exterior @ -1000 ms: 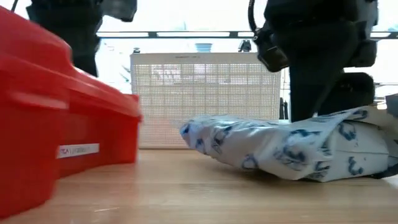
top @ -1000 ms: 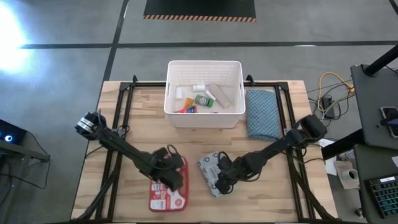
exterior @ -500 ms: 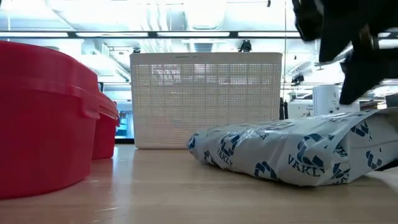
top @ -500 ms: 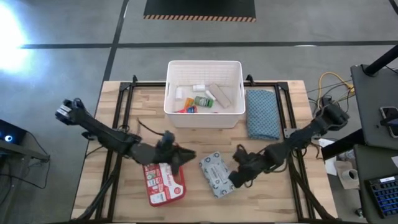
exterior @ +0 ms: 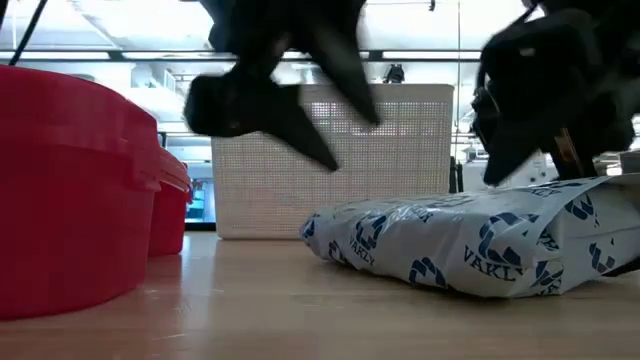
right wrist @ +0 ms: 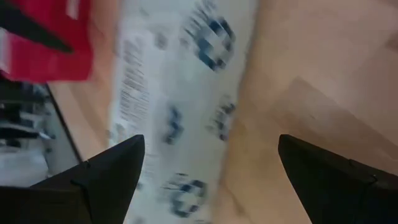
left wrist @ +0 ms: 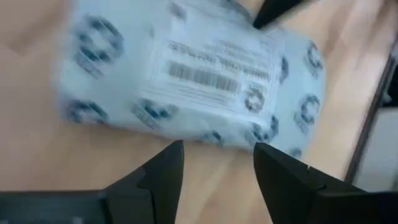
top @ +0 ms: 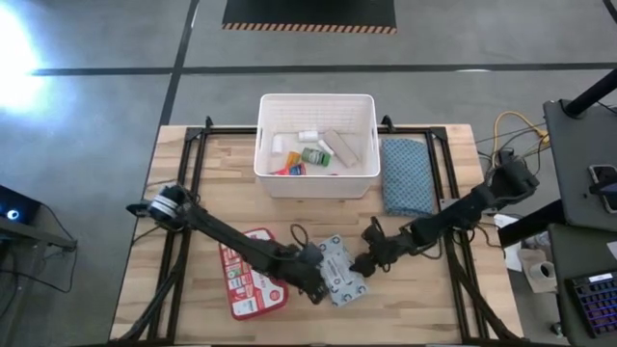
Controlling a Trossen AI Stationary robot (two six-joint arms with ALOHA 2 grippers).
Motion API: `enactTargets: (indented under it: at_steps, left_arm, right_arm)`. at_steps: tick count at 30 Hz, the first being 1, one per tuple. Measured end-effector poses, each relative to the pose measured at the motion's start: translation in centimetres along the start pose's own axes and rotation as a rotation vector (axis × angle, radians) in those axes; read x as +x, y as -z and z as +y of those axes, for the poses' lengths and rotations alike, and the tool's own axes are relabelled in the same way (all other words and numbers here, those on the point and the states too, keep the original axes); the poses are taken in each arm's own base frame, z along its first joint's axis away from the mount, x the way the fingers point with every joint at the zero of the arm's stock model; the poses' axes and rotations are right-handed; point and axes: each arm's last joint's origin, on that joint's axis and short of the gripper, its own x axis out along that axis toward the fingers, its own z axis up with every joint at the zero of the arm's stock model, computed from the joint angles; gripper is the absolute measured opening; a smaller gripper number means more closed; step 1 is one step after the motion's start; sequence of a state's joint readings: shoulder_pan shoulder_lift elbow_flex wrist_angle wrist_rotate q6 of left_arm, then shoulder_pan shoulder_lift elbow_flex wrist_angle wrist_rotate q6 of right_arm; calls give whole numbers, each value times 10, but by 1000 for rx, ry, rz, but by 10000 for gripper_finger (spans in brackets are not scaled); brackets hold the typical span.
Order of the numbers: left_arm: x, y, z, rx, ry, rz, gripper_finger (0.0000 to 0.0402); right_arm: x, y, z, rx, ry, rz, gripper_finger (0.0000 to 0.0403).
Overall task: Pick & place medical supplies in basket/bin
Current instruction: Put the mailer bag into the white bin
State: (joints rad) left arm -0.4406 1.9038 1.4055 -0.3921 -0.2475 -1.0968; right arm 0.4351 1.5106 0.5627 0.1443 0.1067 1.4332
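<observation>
The grey-white wipes pack (top: 343,275) lies flat on the table near the front; it also shows in the low view (exterior: 470,240). My left gripper (top: 314,281) is open at the pack's left side, and the left wrist view (left wrist: 217,165) shows its fingertips just short of the pack (left wrist: 186,81). My right gripper (top: 365,260) is wide open at the middle of the pack's right side, above the pack (right wrist: 180,106). The red first-aid case (top: 254,285) lies flat left of the pack. The white basket (top: 317,183) at the far middle holds a green bottle (top: 315,154), white rolls and an orange piece.
A blue folded cloth (top: 407,175) lies right of the basket. The two arms come in from the table's left and right edges and nearly meet over the pack. In the low view the red case (exterior: 70,200) fills the left and the basket's wall (exterior: 330,170) stands behind the pack.
My left gripper has left the red case and gone right to the wipes pack's left side. The case, turned a little since a second ago, lies flat. My right gripper has drawn back off the pack toward the right, and the pack has settled flat.
</observation>
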Motion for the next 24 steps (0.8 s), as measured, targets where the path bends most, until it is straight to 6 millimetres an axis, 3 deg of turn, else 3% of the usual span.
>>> enactTargets:
  at_steps: [3, 8, 12, 18, 24]
  left_arm:
    - [13, 3, -11, 8, 20, 105, 179]
    - [54, 19, -1, 34, -82, 236, 180]
    - [60, 23, 2, 41, -103, 286, 180]
    - [47, 14, 9, 137, -211, 163, 180]
    - [16, -12, 2, 210, -200, 44, 180]
  right_arm:
    - [17, 2, -3, -18, -58, 38, 359]
    - [48, 2, -3, -27, -221, 70, 359]
    - [61, -2, 4, -20, -279, 72, 358]
    - [58, -11, 19, -69, -270, 64, 321]
    - [33, -25, 44, -105, -254, -41, 214]
